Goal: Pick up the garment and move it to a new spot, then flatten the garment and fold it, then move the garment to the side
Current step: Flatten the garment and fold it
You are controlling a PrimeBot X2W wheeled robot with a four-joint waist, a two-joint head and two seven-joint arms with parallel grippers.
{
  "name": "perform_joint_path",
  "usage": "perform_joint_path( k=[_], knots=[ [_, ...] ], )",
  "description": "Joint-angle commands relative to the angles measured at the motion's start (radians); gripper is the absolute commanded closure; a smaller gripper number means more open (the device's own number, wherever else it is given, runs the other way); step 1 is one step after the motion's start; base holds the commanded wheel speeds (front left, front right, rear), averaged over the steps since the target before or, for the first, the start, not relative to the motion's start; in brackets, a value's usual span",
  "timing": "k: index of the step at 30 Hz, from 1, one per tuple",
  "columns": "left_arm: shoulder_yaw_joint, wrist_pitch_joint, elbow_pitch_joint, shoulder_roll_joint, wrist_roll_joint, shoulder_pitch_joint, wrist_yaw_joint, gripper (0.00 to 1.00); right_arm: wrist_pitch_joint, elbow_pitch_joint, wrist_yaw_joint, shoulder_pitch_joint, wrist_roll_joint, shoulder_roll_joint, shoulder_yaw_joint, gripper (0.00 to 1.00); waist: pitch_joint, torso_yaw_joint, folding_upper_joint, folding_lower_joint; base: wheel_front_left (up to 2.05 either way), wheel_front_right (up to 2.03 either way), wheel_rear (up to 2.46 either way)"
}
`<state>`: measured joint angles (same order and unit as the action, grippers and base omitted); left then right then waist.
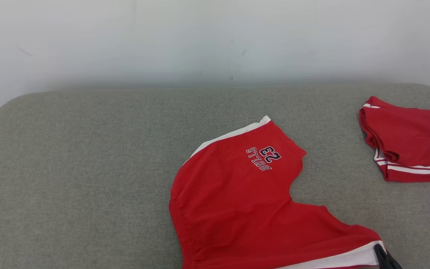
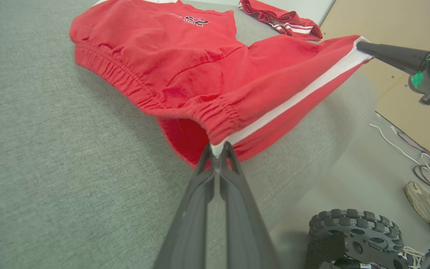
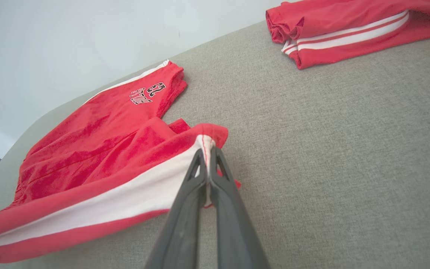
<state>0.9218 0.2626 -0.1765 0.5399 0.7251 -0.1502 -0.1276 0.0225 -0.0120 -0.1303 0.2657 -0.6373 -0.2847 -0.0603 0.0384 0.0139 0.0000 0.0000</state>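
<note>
The garment [image 1: 237, 201] is a pair of red shorts with a white side stripe and a "BULLS 23" print, lying spread on the grey padded table [image 1: 80, 168]. In the left wrist view my left gripper [image 2: 217, 149] is shut on the garment [image 2: 185, 63] at the waistband end of the white stripe, lifting that corner slightly. My right gripper [image 3: 208, 153] is shut on the hem end of the same stripe of the garment [image 3: 99, 130]. Its dark tip shows at the garment's lower right corner [image 1: 381, 252]. The stripe edge is stretched between both grippers.
A second red garment [image 1: 409, 145] lies folded at the table's far right edge. A white wall stands behind the table. Beside the table are the robot's wheel [image 2: 353, 231], loose cables [image 2: 405, 145], a shoe [image 2: 429, 205] and a tan board [image 2: 394, 26].
</note>
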Motion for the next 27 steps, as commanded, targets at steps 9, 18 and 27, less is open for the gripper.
perform_joint_path(
  k=[9,18,27],
  knots=[
    [-0.013,0.003,0.054,-0.050,-0.046,-0.066,-0.003,1.00,-0.009,-0.012,0.000,-0.115,0.026,-0.014,0.041,1.00,0.024,0.063,0.0000,0.0000,0.00,0.00,0.00],
    [-0.023,0.003,0.059,-0.100,-0.039,-0.167,-0.002,1.00,-0.025,-0.109,0.000,-0.365,0.054,-0.084,-0.008,1.00,0.070,0.125,0.0000,0.0000,0.00,0.00,0.00],
    [-0.025,0.003,-0.067,-0.194,0.040,-0.389,-0.002,1.00,-0.048,-0.398,0.000,-0.785,0.117,-0.121,-0.114,1.00,0.182,0.214,0.0000,0.0000,0.00,0.00,0.00]
  ],
)
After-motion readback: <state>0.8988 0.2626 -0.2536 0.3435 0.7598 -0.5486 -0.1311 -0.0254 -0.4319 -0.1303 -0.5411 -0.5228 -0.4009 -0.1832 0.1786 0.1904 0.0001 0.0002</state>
